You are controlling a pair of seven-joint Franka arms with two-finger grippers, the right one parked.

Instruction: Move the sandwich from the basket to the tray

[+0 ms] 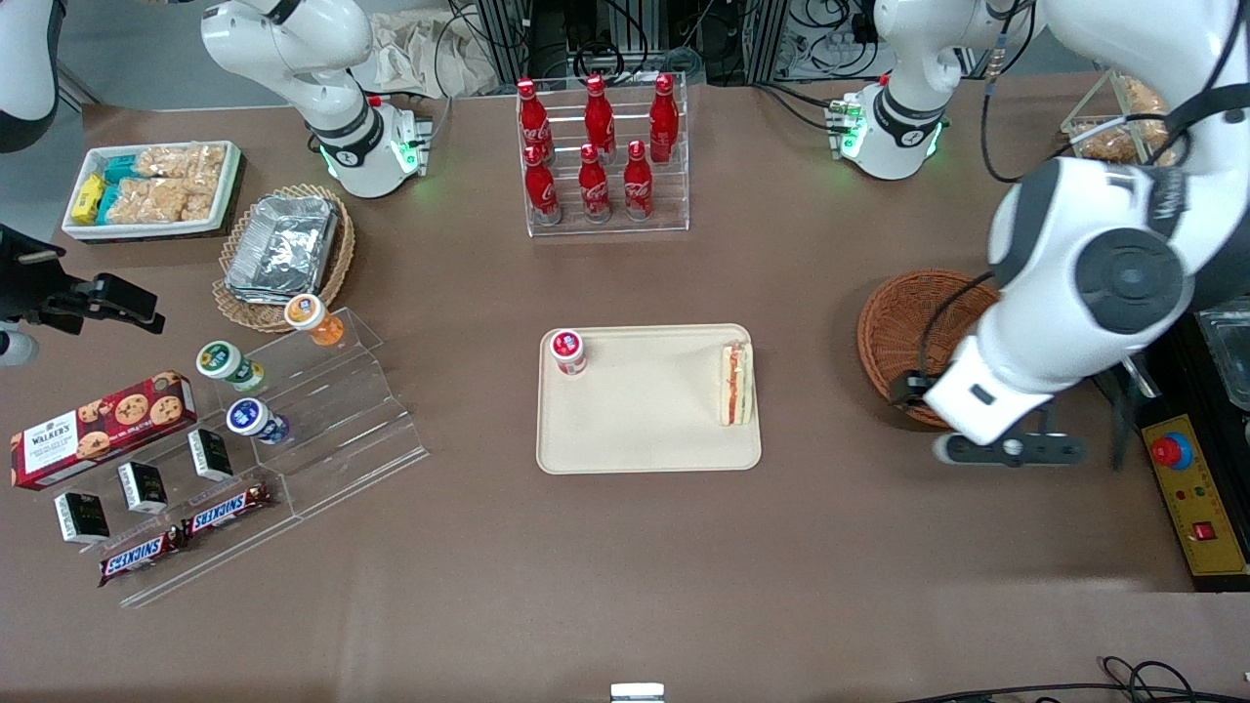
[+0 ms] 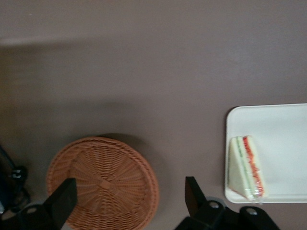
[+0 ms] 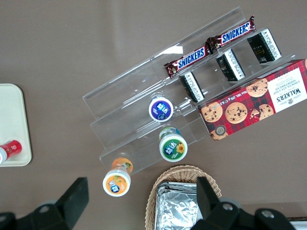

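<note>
1. Over the basket (image 2: pixel 103 179), pincer (image 2: pixel 129 201) hanging wide open, gripping nothing.
2. Beside the pincer, sandwich (image 1: pixel 735 383) lying at the tray (image 1: pixel 645 430) edge nearest it; red-capped jar (image 1: pixel 567 351) also on tray.
3. Basket seen bare inside only from the wrist.

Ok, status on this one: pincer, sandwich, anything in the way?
Pincer open, empty, above the basket. Sandwich on the tray, at the edge nearest the basket. Basket empty. Nothing in the way.
</note>
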